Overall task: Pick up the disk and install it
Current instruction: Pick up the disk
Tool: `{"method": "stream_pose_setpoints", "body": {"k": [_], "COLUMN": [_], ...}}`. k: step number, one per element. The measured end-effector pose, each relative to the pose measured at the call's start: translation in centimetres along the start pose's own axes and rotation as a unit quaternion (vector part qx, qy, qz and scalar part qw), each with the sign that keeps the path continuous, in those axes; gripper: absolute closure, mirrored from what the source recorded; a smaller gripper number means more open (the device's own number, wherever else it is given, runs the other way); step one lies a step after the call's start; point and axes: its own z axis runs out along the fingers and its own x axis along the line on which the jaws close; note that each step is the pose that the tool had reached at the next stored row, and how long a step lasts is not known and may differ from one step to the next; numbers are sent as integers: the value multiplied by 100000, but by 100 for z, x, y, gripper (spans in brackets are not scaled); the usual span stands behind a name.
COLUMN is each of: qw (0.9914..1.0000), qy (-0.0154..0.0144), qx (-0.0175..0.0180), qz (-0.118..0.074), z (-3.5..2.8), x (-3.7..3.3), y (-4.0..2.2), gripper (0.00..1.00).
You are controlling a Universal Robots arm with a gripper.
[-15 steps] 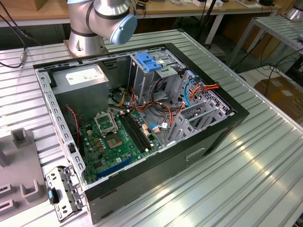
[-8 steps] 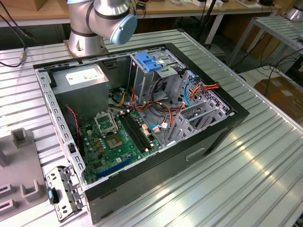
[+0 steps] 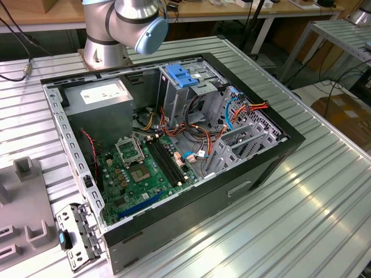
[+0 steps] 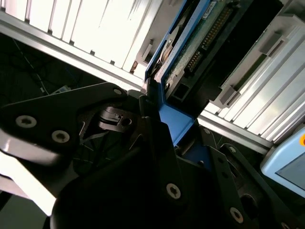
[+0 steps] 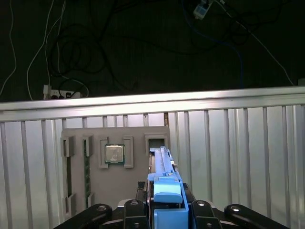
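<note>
At the grey tray (image 5: 138,138), close under the wrist cameras, the gripper (image 5: 166,210) has its jaws drawn in on the blue end tab (image 5: 167,196) of the disk (image 5: 161,164), one finger pressed to each side of the tab so far as both wrist views let me judge. The weak point, I think, is that hold: it takes a plastic tab at one end alone, so the long metal body beyond it could swing or slip if the jaws are not square, and a rail could bind on the slot wall (image 5: 148,143) and drag the tray if the arm pulls off line. The disk stands on edge and runs straight out from between the fingers to that slot at the tray's near side. I cannot tell whether its far end sits in the slot or has cleared it. The second wrist view shows its circuit-board face (image 4: 200,43) just past the fingertips. A processor chip (image 5: 114,154) rests in its own pocket on the tray, just beside the disk's slot and near enough to be knocked by a swinging drive. The tray lies on a ridged metal table (image 5: 238,152). Beyond the tray, toward the exterior view's right, stands the open computer case (image 3: 246,179), where loose cables (image 3: 232,113) hang near the drive cage (image 3: 243,142) and could catch a carried drive.
</note>
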Motion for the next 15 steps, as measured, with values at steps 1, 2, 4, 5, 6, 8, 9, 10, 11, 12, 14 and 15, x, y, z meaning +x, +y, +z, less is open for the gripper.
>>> {"method": "stream_pose_setpoints", "body": {"k": [1,2,4,5,6,8,9,10,11,12,14,15], "qw": [100000,100000,100000,100000,100000,100000,100000,100000,100000,100000,100000,100000], "qy": [-2,1,0,2,0,-1,2,-1,-1,1,3,2], "qx": [2,-2,2,0,0,1,-1,4,3,0,-4,-1], "qz": [2,3,1,1,3,2,2,2,2,1,3,1], "z": [-4,-11,-24,-28,-35,-44,-51,-59,-64,-70,-79,-88], "x": [0,0,0,0,-1,-1,-1,-1,-1,-1,-1,-1], "y": [0,0,0,0,0,0,0,-1,-1,-1,-1,-1], "gripper": [63,63,63,63,63,63,63,63,63,63,63,63]}}
